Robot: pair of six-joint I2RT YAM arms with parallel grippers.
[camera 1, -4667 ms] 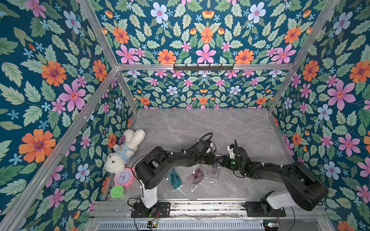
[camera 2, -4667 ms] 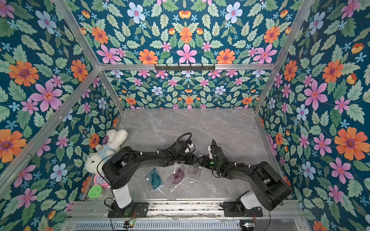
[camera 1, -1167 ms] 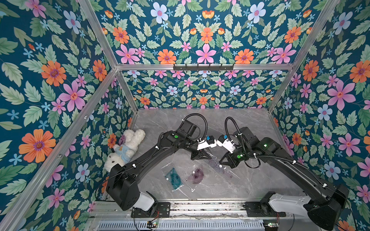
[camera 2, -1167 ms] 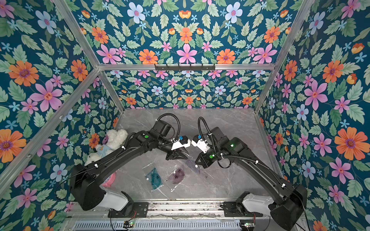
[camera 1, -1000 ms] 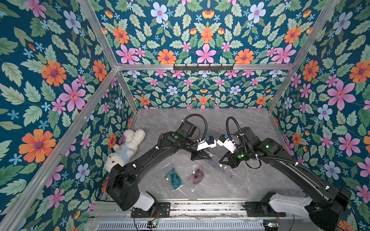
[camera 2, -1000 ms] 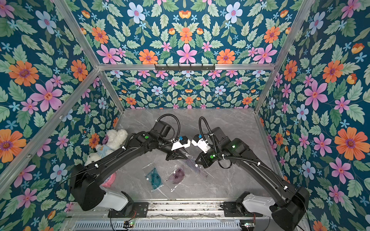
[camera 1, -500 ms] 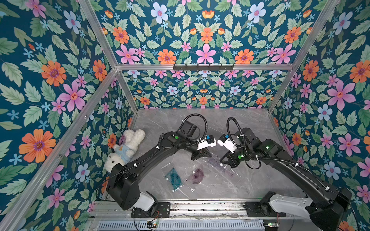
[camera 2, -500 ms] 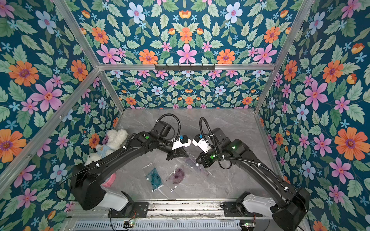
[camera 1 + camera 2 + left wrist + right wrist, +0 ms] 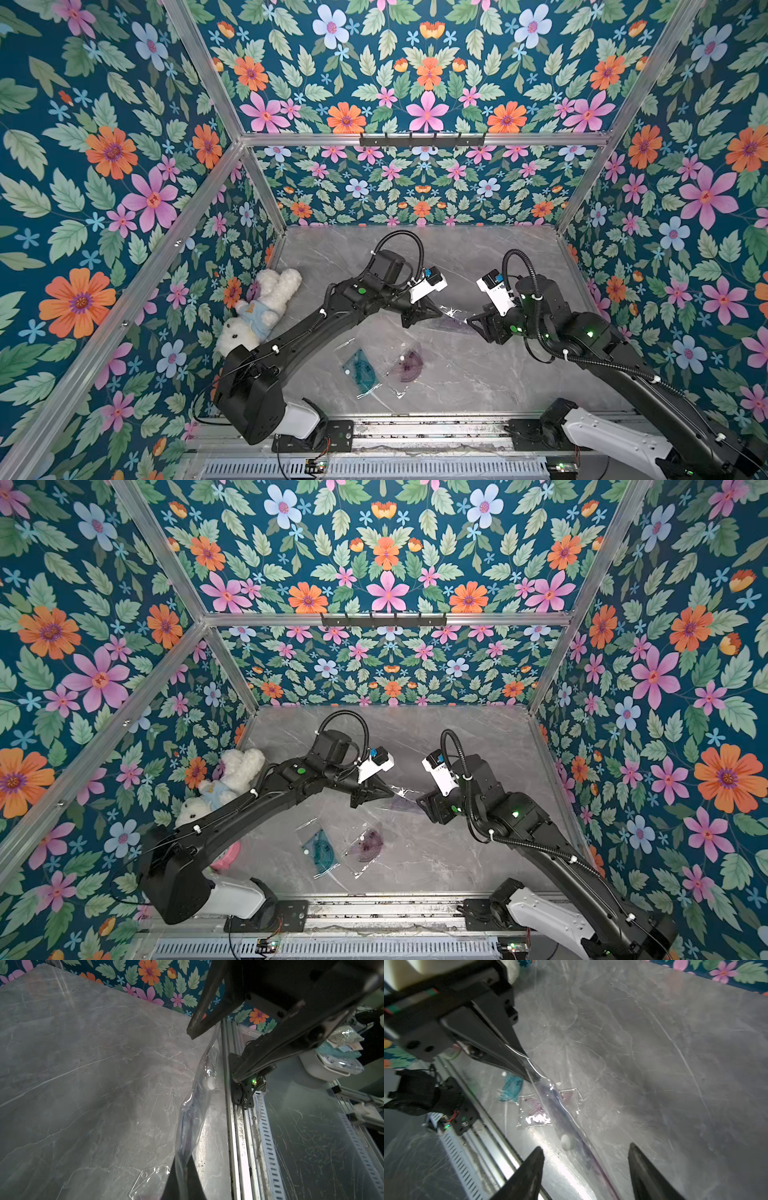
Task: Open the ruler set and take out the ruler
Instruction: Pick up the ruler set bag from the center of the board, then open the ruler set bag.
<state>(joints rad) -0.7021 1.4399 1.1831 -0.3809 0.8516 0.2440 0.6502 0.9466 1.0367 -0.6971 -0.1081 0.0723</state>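
Grey marble-patterned tabletop [image 9: 478, 382], floral walls around it. Over the middle of the surface the ruler set [image 9: 455, 322] – a clear plastic pouch with a white snap button [image 9: 566, 1144] – hangs stretched between the two arms, raised off the surface at its held end.

Left gripper [image 9: 438, 312]: jaws pinched tight on one end of the pouch. The right wrist view shows the film creased where it runs into the closed fingertips [image 9: 527, 1072]. In the left wrist view the same pinch sits at the frame's lower edge [image 9: 182, 1184], with the pouch [image 9: 193, 1109] running away from it.

Right gripper [image 9: 473, 322]: jaws apart, one finger on each side of the pouch's other end [image 9: 584, 1149], neither visibly pressing the film. It holds nothing.

Ruler [image 9: 457, 326]: a purple-tinted piece, inside the pouch and seen through the film. Its exact shape cannot be made out.

Two more clear pouches lie flat near the front edge of the surface – a teal pouch [image 9: 359, 370] and, just beside it, a purple pouch [image 9: 409, 365] showing a half-round piece. Both are well apart from the grippers.

White plush rabbit [image 9: 262, 307] lies at the left edge of the surface, against the wall.
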